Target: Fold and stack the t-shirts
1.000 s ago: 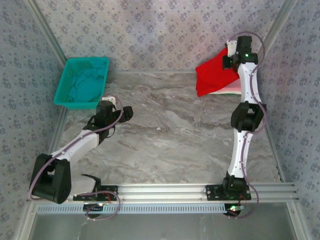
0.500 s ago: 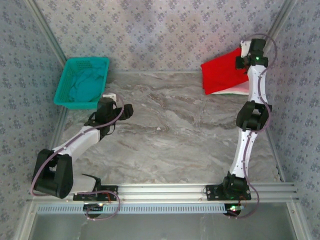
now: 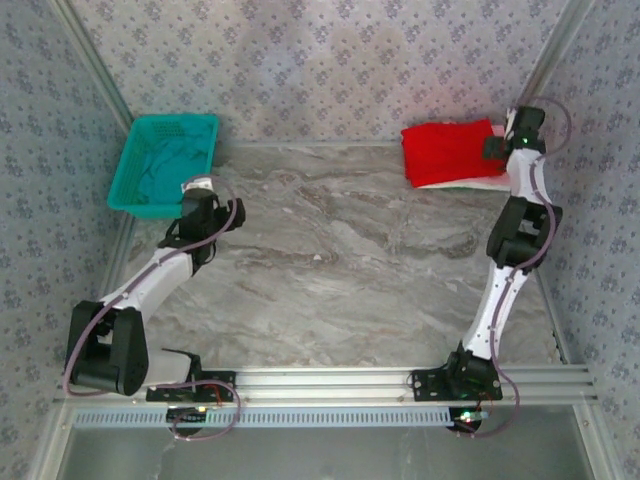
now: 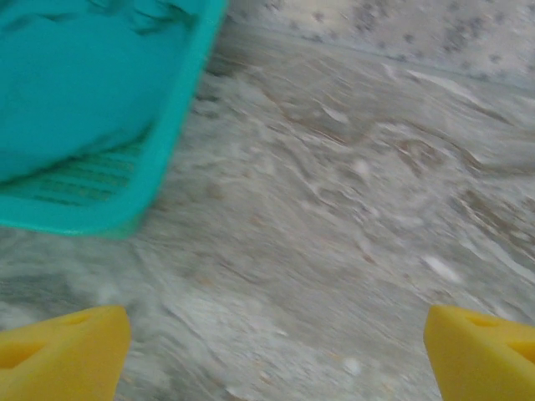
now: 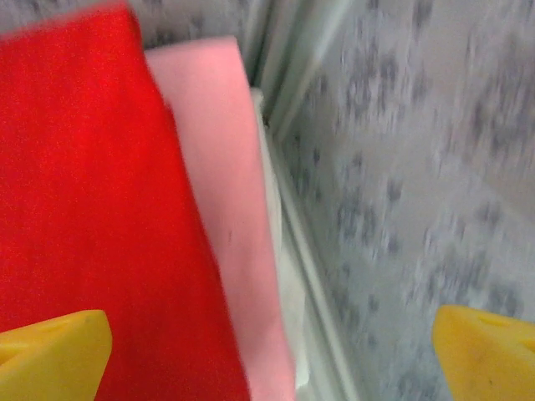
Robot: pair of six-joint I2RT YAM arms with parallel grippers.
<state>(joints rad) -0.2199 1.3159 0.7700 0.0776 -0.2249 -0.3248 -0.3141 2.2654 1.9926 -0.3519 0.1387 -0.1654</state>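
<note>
Bench point(image 3: 330, 260) of grey marbled stone takes up most of the top view, walled in by patterned panels. The left arm reaches toward the far left corner and the right arm stretches to the far right corner.

At the far left stands the teal mesh basket point(image 3: 176, 120), with the teal t-shirt point(image 3: 165, 170) bunched inside it. In the left wrist view the picture's edge cuts off the basket, so just one corner of its wall point(image 4: 180, 109) and a blurred mass of teal cloth point(image 4: 75, 75) can be made out.

At the far right the red t-shirt point(image 3: 450, 150) lies folded on top of the stack, against the back wall. It hides nearly all of the pink t-shirt point(image 5: 226, 209), which shows as a strip along its edge. The white t-shirt point(image 5: 288, 334) is a thin sliver below that, hard to make out.

The left gripper point(image 3: 195, 190) is just beside the basket, its yellow fingers point(image 4: 67, 351) spread wide over bare stone with nothing between them. The right gripper point(image 3: 500, 145) is at the stack's right edge, its fingers point(image 5: 50, 351) likewise spread wide and holding nothing.
</note>
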